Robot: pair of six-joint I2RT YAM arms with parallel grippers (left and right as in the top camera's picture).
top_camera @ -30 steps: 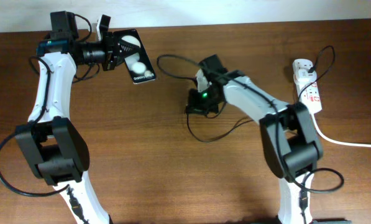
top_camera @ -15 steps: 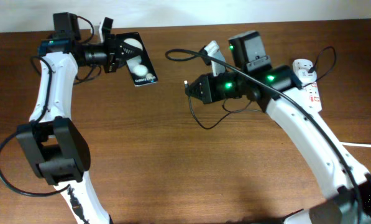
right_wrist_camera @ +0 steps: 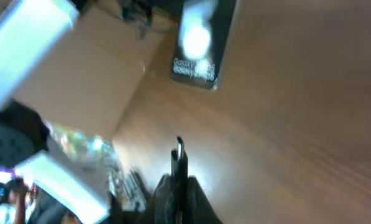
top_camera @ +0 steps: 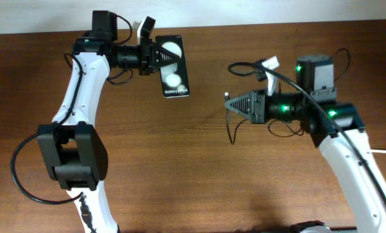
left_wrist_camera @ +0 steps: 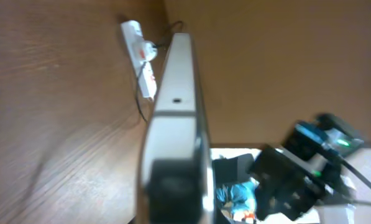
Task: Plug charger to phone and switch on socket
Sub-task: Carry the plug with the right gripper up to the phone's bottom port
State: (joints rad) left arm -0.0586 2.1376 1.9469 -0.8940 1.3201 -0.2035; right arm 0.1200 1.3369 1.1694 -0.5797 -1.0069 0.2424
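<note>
Above the tabletop (top_camera: pixel 180 175), the two arms face each other, each holding its thing. The left gripper (top_camera: pixel 155 55) is pinched on the upper end of the phone (top_camera: pixel 174 67), which appears raised off the wood with its lettered lower end toward the right arm. The right gripper (top_camera: pixel 236 104) is pressed together on the charger (top_camera: pixel 232 131) just behind its connector tip. The tip points past the phone's right side and the slack cable dangles below.

A clear gap separates tip and phone, so the plug is not yet in. I judge both pick-ups done and the work at the lining-up stage. The insertion and the switching of the socket (left_wrist_camera: pixel 141 55) are left.

From overhead the socket is almost wholly hidden behind the right arm; only its thick white cord (top_camera: pixel 383 151) shows at the frame's edge. The left wrist view shows the socket far off and too blurred to read the switch. The same view shows the phone edge-on with a small dark spot, and I cannot tell whether that is the port. The right wrist view is blurred and cuts off its own fingers at the bottom.
</note>
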